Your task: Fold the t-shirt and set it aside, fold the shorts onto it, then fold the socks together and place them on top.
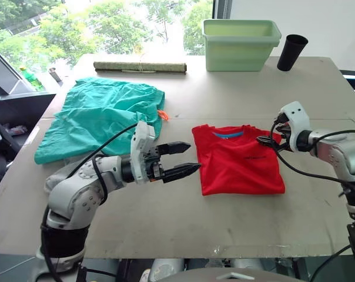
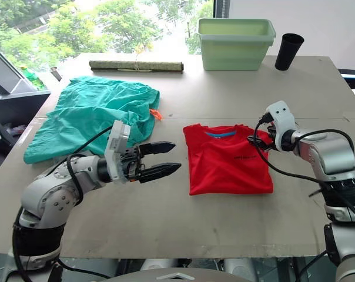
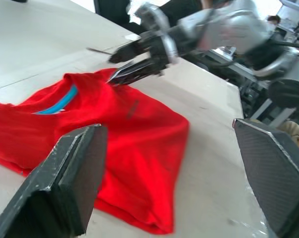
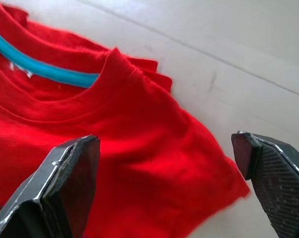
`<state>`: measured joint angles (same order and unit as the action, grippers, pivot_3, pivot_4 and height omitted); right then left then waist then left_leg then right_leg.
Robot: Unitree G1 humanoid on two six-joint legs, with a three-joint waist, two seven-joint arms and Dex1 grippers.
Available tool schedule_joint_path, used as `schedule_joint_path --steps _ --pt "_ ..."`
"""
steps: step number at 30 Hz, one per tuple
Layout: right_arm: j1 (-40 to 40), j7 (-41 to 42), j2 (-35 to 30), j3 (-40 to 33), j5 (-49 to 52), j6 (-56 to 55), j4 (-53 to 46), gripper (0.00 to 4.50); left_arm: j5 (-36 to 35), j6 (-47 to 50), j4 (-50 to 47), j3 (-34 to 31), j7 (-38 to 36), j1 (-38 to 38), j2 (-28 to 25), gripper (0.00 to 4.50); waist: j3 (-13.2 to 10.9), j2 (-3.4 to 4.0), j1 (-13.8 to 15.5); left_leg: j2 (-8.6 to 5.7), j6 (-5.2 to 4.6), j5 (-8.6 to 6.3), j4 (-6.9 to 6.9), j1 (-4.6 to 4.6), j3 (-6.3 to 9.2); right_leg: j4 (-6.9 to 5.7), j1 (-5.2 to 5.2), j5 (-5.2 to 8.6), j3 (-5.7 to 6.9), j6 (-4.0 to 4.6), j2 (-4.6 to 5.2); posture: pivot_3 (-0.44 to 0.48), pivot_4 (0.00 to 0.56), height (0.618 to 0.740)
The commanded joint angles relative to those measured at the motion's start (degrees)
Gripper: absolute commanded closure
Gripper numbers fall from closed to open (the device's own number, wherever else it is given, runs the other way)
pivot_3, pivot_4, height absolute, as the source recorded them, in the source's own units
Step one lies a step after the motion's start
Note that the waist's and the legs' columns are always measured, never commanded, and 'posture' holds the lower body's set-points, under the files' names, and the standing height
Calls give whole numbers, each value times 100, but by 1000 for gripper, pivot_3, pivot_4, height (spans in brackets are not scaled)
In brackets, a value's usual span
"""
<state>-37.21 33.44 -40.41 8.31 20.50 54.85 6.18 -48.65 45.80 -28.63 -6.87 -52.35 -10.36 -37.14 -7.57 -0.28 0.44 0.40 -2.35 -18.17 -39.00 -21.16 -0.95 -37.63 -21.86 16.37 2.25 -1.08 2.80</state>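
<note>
Beige table [image 1: 236,106], folded t-shirt [image 1: 239,161] between both spread pincers, left pincer [image 1: 186,158], right pincer [image 1: 265,143]

A bright red thin-fabric t-shirt [image 1: 239,158] (blue inner neck label) lies on the beige counter [image 1: 224,217]. Crumpled teal-green cloth shorts [image 1: 101,114] show an orange drawstring cord. The rectangular plastic bin [image 1: 240,44] is pale green, the tapered cup [image 1: 291,52] black.

surface: beige table [image 1: 224,223], a seam across it
centre: folded red t-shirt [image 1: 239,161], flat
left rear: teal shorts [image 1: 101,117], rumpled, orange cord at edge
far edge: rolled mat [image 1: 139,67], green bin [image 1: 241,44], black cup [image 1: 291,52]
</note>
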Motion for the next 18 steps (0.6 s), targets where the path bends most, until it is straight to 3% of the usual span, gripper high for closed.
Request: schedule_joint_path --steps 1,6,9,10,12,15,16,18 --pt "-529 1227 -16 661 -297 -438 974 0 -307 11 -554 -421 -62 382 -314 39 -3 2 -20 0 0 0 0 1 1 0 0 0 0 0 0 0 150 740" --pt "-716 2764 -35 1710 -849 -995 1788 0 -422 -76 -901 -732 147 986 -492 39 0 -7 -96 2 0 0 4 10 6 7 10 0 3 0 3 0 150 740" --pt "-554 2942 27 1731 -985 -1095 1512 1283 -524 -66 -1027 -865 385 1099 -476 0 11 -24 -102 3 0 -1 16 20 8 7 13 0 3 1 6 0 150 740" --pt "-486 2904 50 1689 -1042 -1095 1392 1903 -559 -64 -1079 -884 459 1120 -473 0 13 -28 -107 3 1 -1 26 26 10 8 15 0 3 1 8 0 150 740" --pt "-318 2713 58 1608 -1191 -1133 1128 2508 -600 -71 -1146 -900 573 1161 -459 0 22 -41 -111 3 2 -1 38 32 10 10 16 0 3 1 10 0 150 740" --pt "-4 2426 -107 1453 -1429 -1182 635 4039 -584 -116 -1201 -822 660 1198 -460 0 23 -41 -116 3 3 -1 55 41 10 18 18 0 3 2 12 0 150 740" --pt "115 2320 -211 1374 -1514 -1209 453 4359 -592 -114 -1240 -770 722 1181 -443 0 23 -41 -114 3 3 -1 55 42 10 17 18 0 2 2 13 0 150 740" --pt "397 2158 -523 1151 -1609 -1060 -125 4359 -620 -118 -1233 -689 767 1113 -419 0 21 -38 -88 3 3 -1 57 42 10 18 18 1 3 2 15 0 150 740"
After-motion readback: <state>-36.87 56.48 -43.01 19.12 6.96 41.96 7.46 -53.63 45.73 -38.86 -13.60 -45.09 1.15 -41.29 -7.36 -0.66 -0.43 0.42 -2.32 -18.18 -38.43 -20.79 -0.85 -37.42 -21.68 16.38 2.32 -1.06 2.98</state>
